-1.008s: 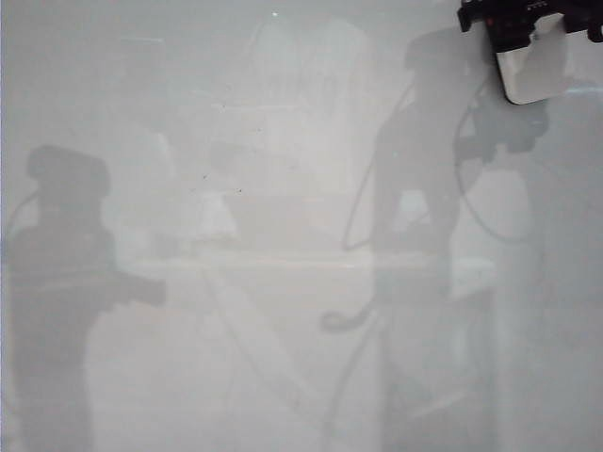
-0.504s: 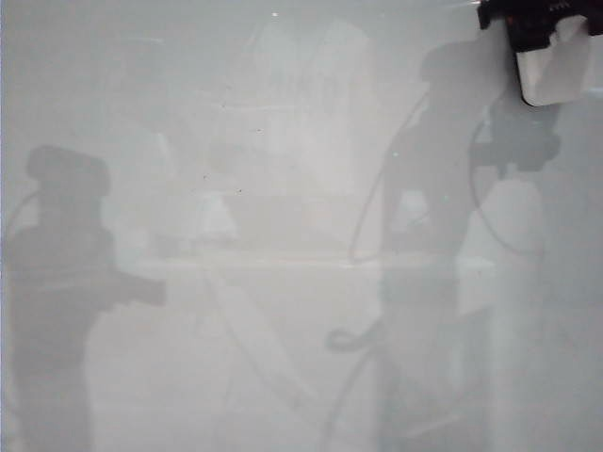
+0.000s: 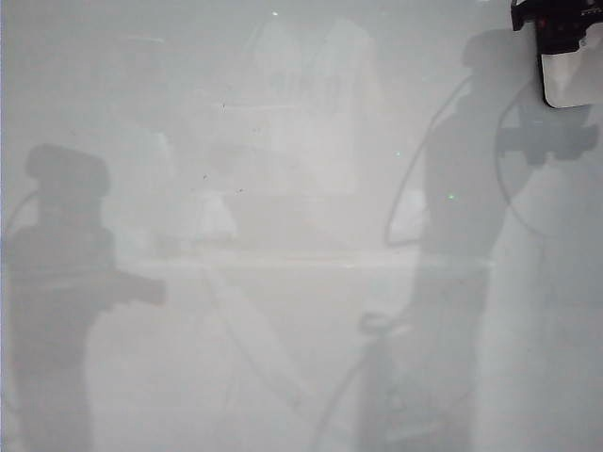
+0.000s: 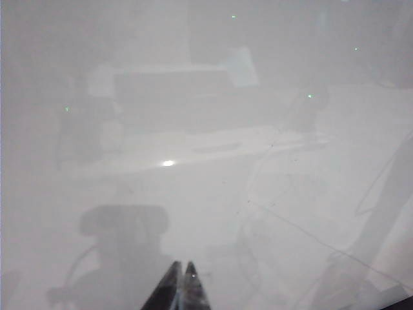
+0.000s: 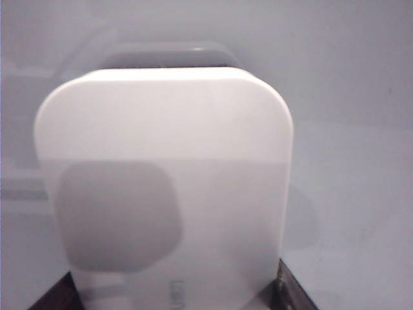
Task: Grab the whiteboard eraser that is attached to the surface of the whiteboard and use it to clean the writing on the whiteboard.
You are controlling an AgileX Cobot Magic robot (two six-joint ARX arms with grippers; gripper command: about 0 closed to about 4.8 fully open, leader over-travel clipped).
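The whiteboard (image 3: 283, 282) fills the exterior view, glossy and pale grey, with only dim reflections on it. In the top right corner my right gripper (image 3: 565, 42) holds the whiteboard eraser (image 3: 572, 80), a white rounded block. The right wrist view shows the whiteboard eraser (image 5: 168, 187) up close, pinched between the two dark fingers of the right gripper (image 5: 174, 296), over the whiteboard (image 5: 361, 97). My left gripper (image 4: 181, 268) is shut and empty above the whiteboard (image 4: 290, 161); the exterior view does not show it. I cannot make out any blue writing.
Grey reflections of the two arms lie on the board, one at the left (image 3: 61, 282) and one at the right (image 3: 452, 235). Faint thin lines (image 4: 290, 223) cross the glossy surface in the left wrist view.
My right gripper has carried the eraser to the right along the top of the exterior view, and its reflection has moved with it. The left arm has kept still.
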